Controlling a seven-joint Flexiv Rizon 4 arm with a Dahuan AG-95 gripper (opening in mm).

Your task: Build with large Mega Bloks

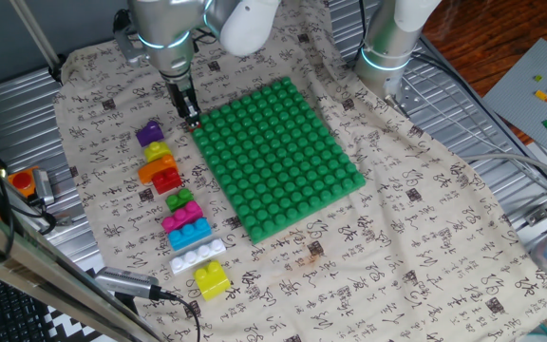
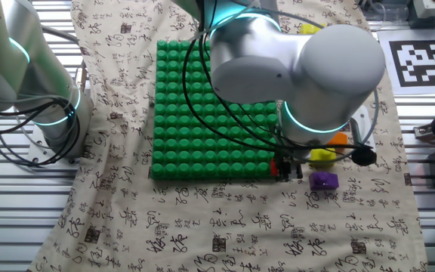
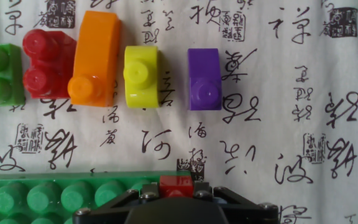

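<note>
Barely begun, by the look of it: big green studded baseplate [image 1: 278,157] bare of bricks across every stud in sight, except at the far-left corner where the gripper [image 1: 192,120] hangs low with a small red brick [image 3: 178,185] pinched between narrow jaws, right at the plate's edge, seemingly the first piece about to be pressed on. Cannot tell whether seated on a stud yet or merely held just above; hand view shows only its red top between the fingers, at the plate's rim. Everything else waiting in a loose column on the calligraphy-printed cloth [image 1: 416,247] beside the plate's left side. Counted along that column, starting nearest the gripper: one purple single-stud brick [image 1: 149,132], one yellow single-stud brick [image 1: 158,151], one orange long brick [image 1: 157,168] touching one red two-stud brick [image 1: 167,180], one green brick [image 1: 179,200], one pink brick [image 1: 181,218], one blue brick [image 1: 189,234], one white long brick [image 1: 198,256], one yellow brick [image 1: 212,279] at the far end. Nine loose, plus the one held: ten large bricks in all, two of them red, two yellow, one of every other colour. Left to do, judging from this: nearly the whole build, nine bricks to fetch and stack. Off to the far right, a pale grey plate [image 1: 539,90] with much tinier coloured bricks, apart from the work.
</note>
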